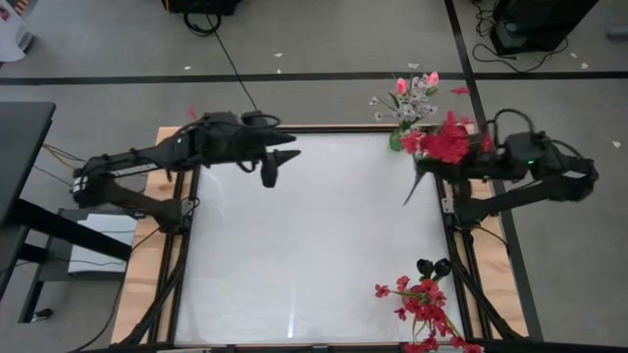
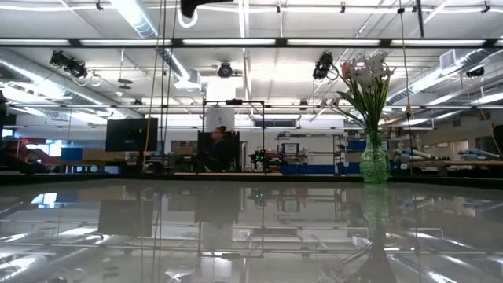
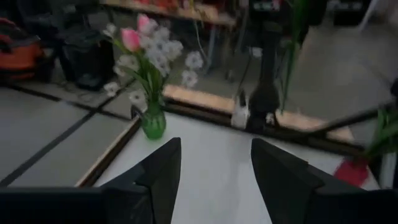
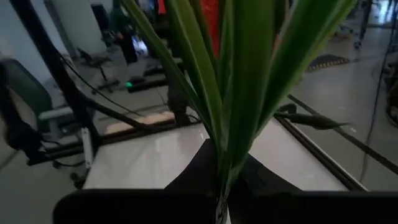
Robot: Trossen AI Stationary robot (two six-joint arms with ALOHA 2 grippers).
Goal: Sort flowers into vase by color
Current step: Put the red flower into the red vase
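My right gripper (image 1: 459,165) is shut on a red flower (image 1: 446,145), held above the table's far right part, beside a green glass vase (image 1: 396,140). The vase stands at the far right corner and holds white sprays and pink tulip buds (image 1: 412,90); it also shows in the low view (image 2: 374,161) and the left wrist view (image 3: 153,122). My left gripper (image 1: 270,173) is open and empty above the table's far left part. More red flowers (image 1: 420,304) and dark buds (image 1: 434,266) lie at the near right. My right gripper pinches the flower's green stem and long leaves (image 4: 225,169) between its two shut fingers. The leaves fan out past the fingers toward the red bloom (image 4: 210,18). The flower is lifted clear of the table, and its thin stem end (image 1: 412,194) sticks out over the table.
The white table top (image 1: 314,255) lies bare between the arms. A wooden frame (image 1: 147,255) runs around it. A black cable (image 1: 231,64) crosses the floor behind the table. A person sits far off in the room in the low view (image 2: 220,145).
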